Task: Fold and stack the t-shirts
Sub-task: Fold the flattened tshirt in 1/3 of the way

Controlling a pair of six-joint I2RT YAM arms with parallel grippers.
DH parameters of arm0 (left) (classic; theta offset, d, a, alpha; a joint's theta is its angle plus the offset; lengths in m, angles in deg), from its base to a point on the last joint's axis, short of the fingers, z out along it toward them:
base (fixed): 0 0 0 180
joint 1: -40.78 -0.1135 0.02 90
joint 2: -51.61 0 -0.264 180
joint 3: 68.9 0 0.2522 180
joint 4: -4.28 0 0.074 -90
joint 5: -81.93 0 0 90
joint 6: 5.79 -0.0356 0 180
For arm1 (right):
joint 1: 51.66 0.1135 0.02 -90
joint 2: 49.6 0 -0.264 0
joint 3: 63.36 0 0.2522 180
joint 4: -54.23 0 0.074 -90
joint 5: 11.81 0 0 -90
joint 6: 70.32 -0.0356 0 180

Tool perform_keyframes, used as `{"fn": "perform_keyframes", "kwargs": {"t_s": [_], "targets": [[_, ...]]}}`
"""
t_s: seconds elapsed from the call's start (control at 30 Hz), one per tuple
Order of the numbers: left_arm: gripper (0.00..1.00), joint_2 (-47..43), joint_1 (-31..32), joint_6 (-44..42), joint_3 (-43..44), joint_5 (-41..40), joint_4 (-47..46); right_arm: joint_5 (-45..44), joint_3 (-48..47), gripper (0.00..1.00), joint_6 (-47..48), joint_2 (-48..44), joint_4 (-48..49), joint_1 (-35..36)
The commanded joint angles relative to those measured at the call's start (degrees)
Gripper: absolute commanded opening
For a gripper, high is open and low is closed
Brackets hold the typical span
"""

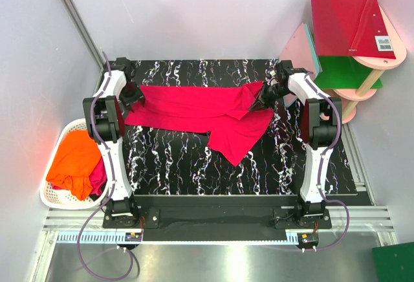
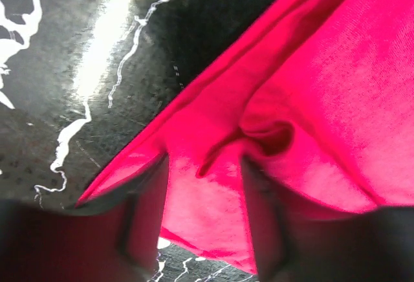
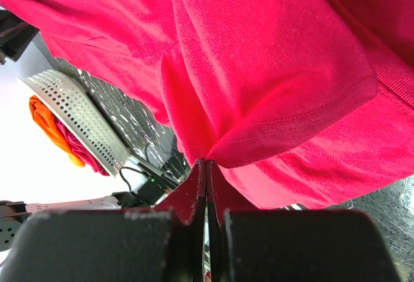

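Top external: soft crimson cloth t-shirt (image 1: 200,110) spread wide. Wrists: right gripper (image 3: 206,162) clamped on it; left gripper (image 2: 205,162) parted astride its edge.

white left arm (image 1: 111,156) and white right arm (image 1: 315,162) stretch forward, wrists turned inward. left gripper (image 2: 202,191) has its fingers apart; right gripper (image 3: 206,165) is pressed closed, pinching the crimson cloth t-shirt (image 3: 272,68).

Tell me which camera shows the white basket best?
The top external view: the white basket sits nearly whole left of the table, holding an orange t-shirt. The right wrist view catches only part of its perforated wall. The left wrist view misses it.
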Motion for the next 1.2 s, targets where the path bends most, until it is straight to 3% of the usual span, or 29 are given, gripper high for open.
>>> {"fn": "perform_keyframes", "kwargs": {"t_s": [0.0, 0.1, 0.13, 0.2, 0.3, 0.37, 0.47, 0.6, 0.73, 1.0, 1.1, 1.13, 1.17], "targets": [[0.58, -4.8, -0.9, -1.1, -0.1, 0.8, -0.6, 0.8, -2.6, 0.00, -0.5, 0.5, 0.5, 0.3], [0.50, -4.4, -0.9, -0.8, -0.4, 1.5, -0.7, 0.7, -2.4, 0.00, -0.4, 0.5, 0.5, 0.2], [0.36, -4.3, -0.9, -0.8, -0.4, 1.6, -0.7, 0.7, -2.1, 0.00, -0.3, 0.4, 0.4, 0.2], [0.26, -3.8, -0.9, -0.7, -0.1, 1.6, -0.7, 0.7, -1.7, 0.00, -0.1, 0.3, 0.5, 0.2], [0.26, -2.8, -0.9, -0.5, 0.6, 1.9, -0.7, 0.6, -0.7, 0.00, 0.2, 0.0, 0.8, 0.3], [0.36, -2.1, -0.9, -0.5, 1.0, 2.3, -0.7, 0.5, -0.5, 0.00, 0.2, -0.2, 0.7, 0.2], [0.42, -1.8, -0.8, -0.4, 1.1, 2.5, -0.7, 0.6, -0.2, 0.00, 0.2, -0.2, 0.9, 0.3], [0.42, -2.4, -0.6, 0.0, 1.2, 3.9, -0.7, 0.6, -0.4, 0.00, 0.2, -0.2, 0.9, 0.3], [0.31, -2.5, -0.2, 0.2, 1.7, 4.5, -0.8, 0.8, -0.5, 0.00, 0.2, 0.0, 0.9, 0.3], [0.24, -1.6, 1.2, 0.8, 1.6, 4.6, -1.0, 0.8, -0.5, 0.00, 0.2, 0.0, 1.0, 0.1], [0.10, -0.9, 1.3, 0.8, 1.7, 4.5, -1.0, 0.7, -0.2, 0.00, 0.2, -0.1, 1.1, 0.3], [0.00, -0.7, 1.3, 0.8, 1.7, 4.5, -1.0, 0.7, -0.2, 0.00, 0.2, -0.2, 1.0, 0.2], [0.00, -0.8, 1.3, 0.9, 1.9, 4.3, -0.8, 0.7, -0.2, 0.00, 0.2, -0.2, 1.0, 0.3]]}}
